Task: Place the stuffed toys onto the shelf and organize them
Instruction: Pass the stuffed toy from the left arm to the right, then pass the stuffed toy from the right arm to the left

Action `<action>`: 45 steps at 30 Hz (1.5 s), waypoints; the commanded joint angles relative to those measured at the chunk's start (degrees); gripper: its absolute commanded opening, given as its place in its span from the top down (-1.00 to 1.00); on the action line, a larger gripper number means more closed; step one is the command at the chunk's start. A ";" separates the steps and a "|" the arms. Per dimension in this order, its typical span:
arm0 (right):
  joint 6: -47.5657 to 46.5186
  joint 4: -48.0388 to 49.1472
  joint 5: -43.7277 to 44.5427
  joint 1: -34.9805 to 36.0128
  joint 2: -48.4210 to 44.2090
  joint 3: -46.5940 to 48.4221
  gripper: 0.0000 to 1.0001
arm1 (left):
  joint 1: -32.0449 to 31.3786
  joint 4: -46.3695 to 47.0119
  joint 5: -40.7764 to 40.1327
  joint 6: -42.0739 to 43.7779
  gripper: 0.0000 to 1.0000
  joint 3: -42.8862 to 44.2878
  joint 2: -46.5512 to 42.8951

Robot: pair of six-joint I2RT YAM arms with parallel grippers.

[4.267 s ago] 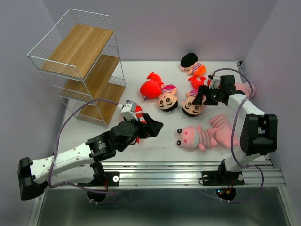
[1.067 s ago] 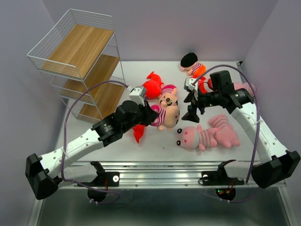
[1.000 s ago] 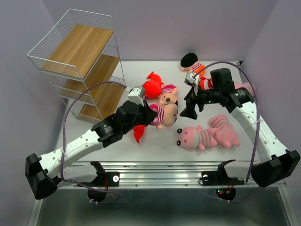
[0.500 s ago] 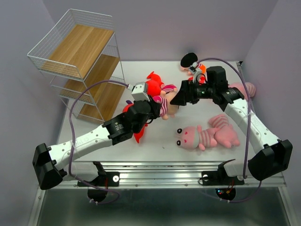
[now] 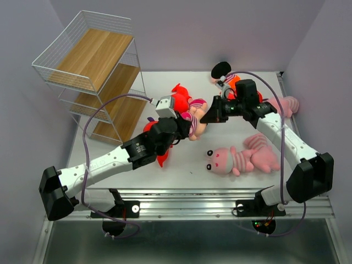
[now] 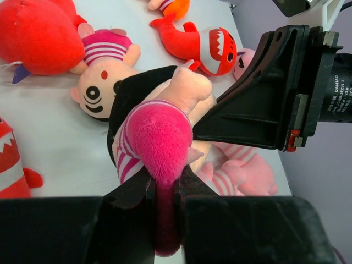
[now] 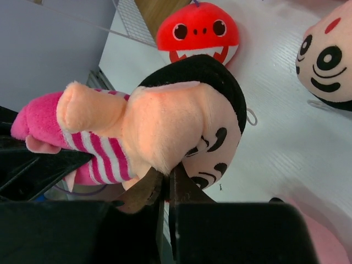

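over white table (image 5: 181, 170), doll (image 6: 159, 132) clamped between left tool (image 6: 162, 191) and right tool (image 7: 166, 179).

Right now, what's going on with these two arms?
Both arms hold the same doll above the table. The left fingers pinch its pink legs, and the right fingers grip its head. It looks like a handover. The other toys lie on the table; none shows on the shelf.

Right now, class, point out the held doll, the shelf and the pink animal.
held doll (image 6: 157, 137), left wrist view, pink leg.
shelf (image 5: 93, 52), top view, upper board.
pink animal (image 5: 220, 159), top view, head.
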 commanded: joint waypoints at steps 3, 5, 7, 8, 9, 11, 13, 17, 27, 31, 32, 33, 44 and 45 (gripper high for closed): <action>-2.57 5.25 1.69 0.09 -0.39 -0.84 0.99 | -0.41 8.84 4.37 -1.45 1.00 -2.01 -3.51; -3.80 5.69 1.08 0.09 -1.09 -0.93 0.99 | -0.41 9.54 5.07 -1.54 1.00 -3.24 -4.83; -6.35 6.04 0.73 0.09 -1.71 -0.84 0.99 | -0.33 10.42 6.56 -1.28 0.76 -4.64 -6.06; -7.49 6.04 0.55 0.09 -1.97 -0.76 0.99 | -0.41 10.51 6.92 -1.37 0.57 -5.08 -6.50; -10.20 6.04 0.37 0.09 -2.67 -0.76 0.99 | -0.41 10.60 7.53 -1.63 0.15 -5.78 -6.86; -13.37 6.04 -0.16 0.09 -3.29 -0.67 0.99 | -0.41 10.60 8.06 -1.80 -0.12 -6.23 -8.00; -18.03 5.96 -1.30 0.09 -4.26 -0.93 0.99 | -0.41 10.17 8.59 -1.72 -0.40 -6.58 -8.70; -24.10 5.78 -2.88 0.09 -4.88 -0.93 0.99 | -0.33 8.76 10.78 -0.58 -0.56 -5.97 -9.58; -30.26 5.78 -5.95 -0.44 -4.88 -0.23 0.99 | -0.33 5.16 14.13 0.74 -0.57 -4.91 -8.88; -30.79 5.87 -9.47 -0.44 -4.35 0.30 0.99 | -0.33 3.31 14.04 1.36 -0.56 -4.56 -6.95; -30.79 5.87 -9.47 -0.44 -4.26 0.39 0.99 | -0.33 3.31 13.86 1.36 -0.56 -4.47 -6.77; -30.96 5.87 -9.82 -0.44 -4.17 0.56 0.99 | -0.41 2.96 13.51 1.62 -0.54 -4.30 -6.60; -31.05 5.60 -13.26 -0.44 -2.77 0.39 0.99 | -0.41 4.62 12.02 2.94 0.91 -2.63 -3.61; -30.97 5.60 -12.90 -0.44 -2.77 0.39 0.99 | -0.41 4.89 12.10 2.94 1.00 -2.45 -3.35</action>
